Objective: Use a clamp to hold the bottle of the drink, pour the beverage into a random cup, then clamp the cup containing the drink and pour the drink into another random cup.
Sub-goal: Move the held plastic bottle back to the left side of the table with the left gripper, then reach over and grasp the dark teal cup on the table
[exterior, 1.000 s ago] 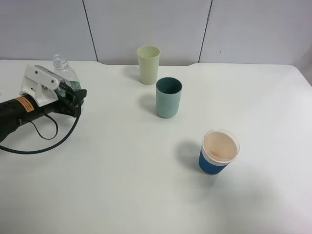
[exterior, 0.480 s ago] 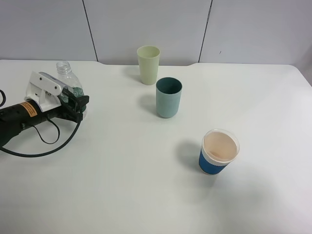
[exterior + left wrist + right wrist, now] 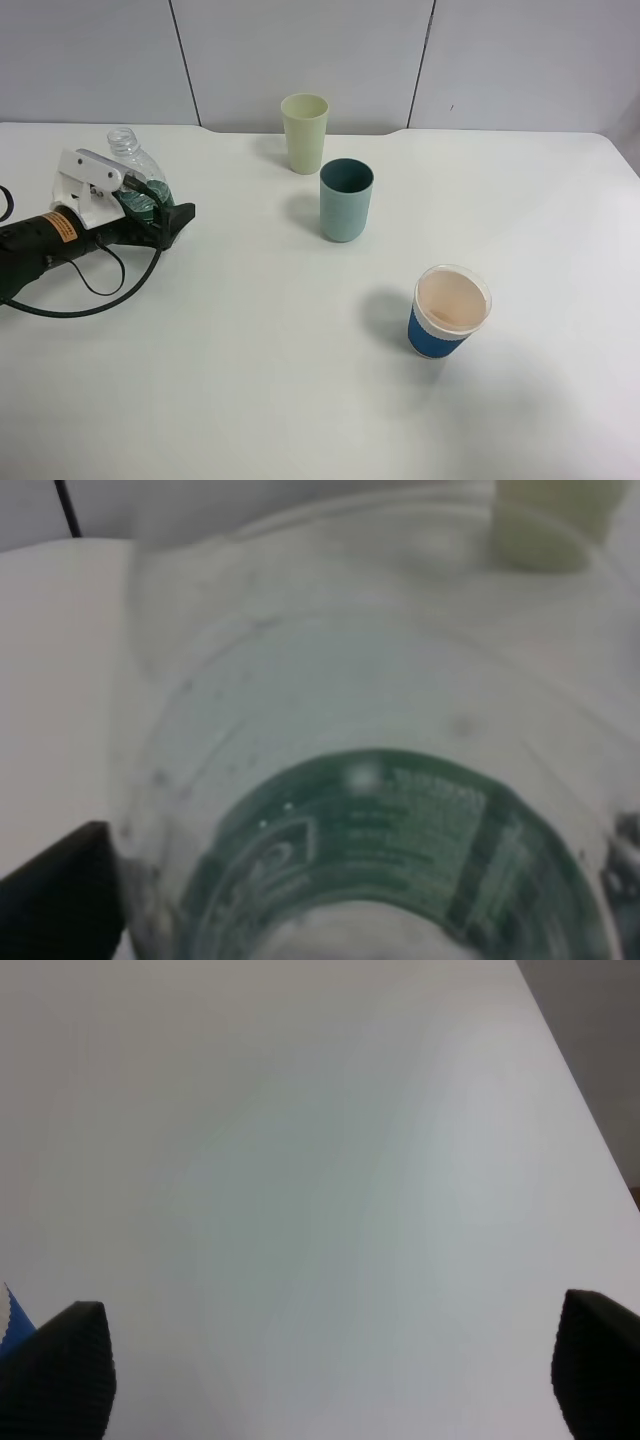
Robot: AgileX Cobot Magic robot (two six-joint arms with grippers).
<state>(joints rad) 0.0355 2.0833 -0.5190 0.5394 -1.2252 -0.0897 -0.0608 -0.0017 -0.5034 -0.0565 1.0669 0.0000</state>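
The clear bottle [image 3: 133,172] with a dark green label stands uncapped on the table at the far left. My left gripper [image 3: 160,202] reaches in from the left with its jaws spread around the bottle's lower body; one black finger [image 3: 176,216] shows in front of it. Up close, the bottle [image 3: 370,780] fills the left wrist view. I cannot make out any beverage in it. The teal cup [image 3: 346,200] stands upright mid-table, with the pale yellow-green cup [image 3: 304,132] just behind it. My right gripper [image 3: 330,1370] is open over bare table and does not show from above.
A blue-sleeved paper cup [image 3: 450,311] with a pale inside stands right of centre, nearer the front; a sliver of it [image 3: 10,1318] shows beside my right gripper. A black cable [image 3: 95,290] loops by the left arm. A grey panelled wall runs behind the table.
The left gripper came down and shifted slightly right with the bottle, then its jaws spread from shut on the bottle to open around it. The cups have not moved.
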